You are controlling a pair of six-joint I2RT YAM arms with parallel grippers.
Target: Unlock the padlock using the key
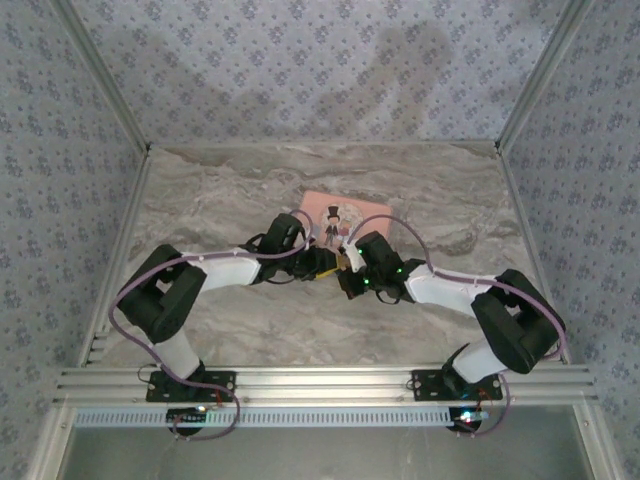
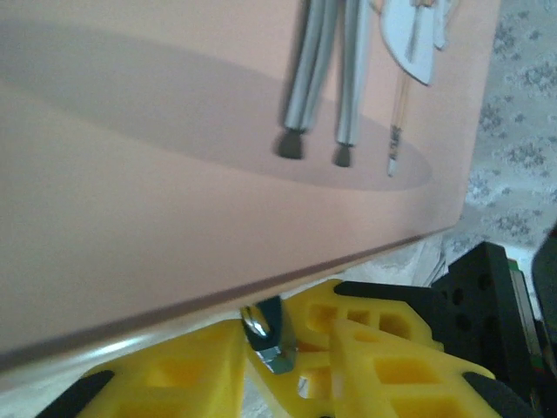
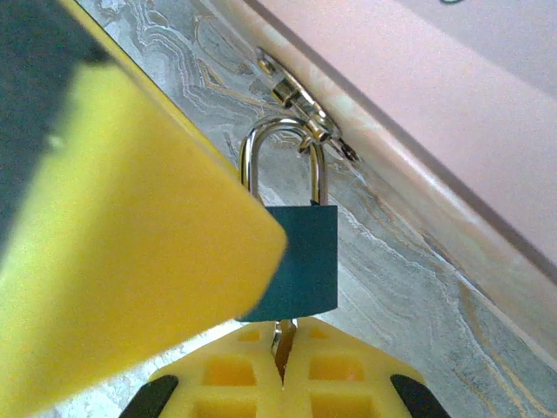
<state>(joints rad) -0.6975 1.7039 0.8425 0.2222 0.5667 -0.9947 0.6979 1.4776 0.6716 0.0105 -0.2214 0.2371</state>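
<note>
Right pincer (image 3: 284, 361) clamped on key (image 3: 280, 335), blade in underside of teal padlock (image 3: 300, 261). Left pincer (image 2: 283, 348) closing on padlock body from the side, one yellow finger (image 3: 113, 244) overlapping it in right wrist view. Padlock over marbled tabletop (image 1: 220, 190) near its middle, shackle (image 3: 315, 178) pointing toward near edge of pink card (image 1: 345, 215), just beside it.
</note>
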